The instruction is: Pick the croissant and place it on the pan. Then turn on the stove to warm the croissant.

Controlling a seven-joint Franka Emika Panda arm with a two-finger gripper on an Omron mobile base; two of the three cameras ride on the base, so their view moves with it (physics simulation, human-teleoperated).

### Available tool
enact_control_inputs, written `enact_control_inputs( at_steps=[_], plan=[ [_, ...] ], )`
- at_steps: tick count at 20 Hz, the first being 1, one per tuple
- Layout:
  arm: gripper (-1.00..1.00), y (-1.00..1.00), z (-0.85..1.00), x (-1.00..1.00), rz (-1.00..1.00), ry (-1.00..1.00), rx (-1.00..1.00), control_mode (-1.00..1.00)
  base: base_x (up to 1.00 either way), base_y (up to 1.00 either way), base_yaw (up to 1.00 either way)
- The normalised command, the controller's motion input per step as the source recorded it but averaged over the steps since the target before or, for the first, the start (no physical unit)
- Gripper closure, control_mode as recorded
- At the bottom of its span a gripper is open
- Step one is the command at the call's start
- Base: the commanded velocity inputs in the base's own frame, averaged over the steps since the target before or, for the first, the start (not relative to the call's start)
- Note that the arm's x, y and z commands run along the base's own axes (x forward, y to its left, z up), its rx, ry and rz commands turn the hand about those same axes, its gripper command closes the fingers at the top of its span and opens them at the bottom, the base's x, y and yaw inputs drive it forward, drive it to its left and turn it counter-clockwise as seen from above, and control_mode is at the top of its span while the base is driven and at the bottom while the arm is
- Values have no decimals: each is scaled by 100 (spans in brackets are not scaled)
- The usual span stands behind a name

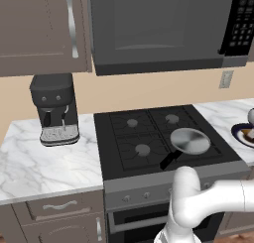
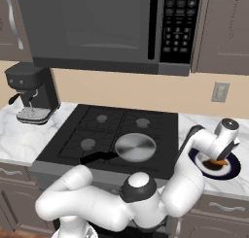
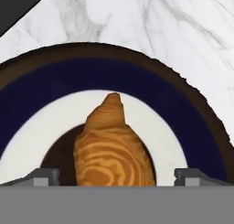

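The gripper (image 3: 116, 177) stands wide open and holds nothing, its two fingertips (image 3: 43, 176) set to either side of the croissant (image 3: 112, 147), which lies between them on the plate (image 3: 192, 122). In the right base view the hand hangs low over that plate (image 2: 232, 170), which sits on the marble counter (image 2: 194, 125) just right of the stove (image 2: 73, 135). The pan (image 2: 134, 147) rests on the stove's front right burner, well apart from the croissant, its black handle pointing toward the front edge. A coffee machine (image 1: 53, 108) stands on the counter left of the stove, and a microwave (image 2: 97, 28) hangs above.
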Motion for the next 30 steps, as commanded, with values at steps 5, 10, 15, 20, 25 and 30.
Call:
enact_control_inputs(
  at_steps=[5,10,15,20,25,30],
  plan=[
    [-100,-9,-26,14,5,1,0,-100,0,0,0],
    [-100,-13,-30,23,7,0,0,-100,0,0,0],
    [100,0,-64,7,8,0,0,-100,0,0,0],
    [100,9,-34,-69,13,0,0,-100,0,0,0],
    [100,39,29,-78,15,-11,0,-100,0,0,0],
    [100,93,44,-50,20,-17,-4,-100,0,0,0]
  ],
)
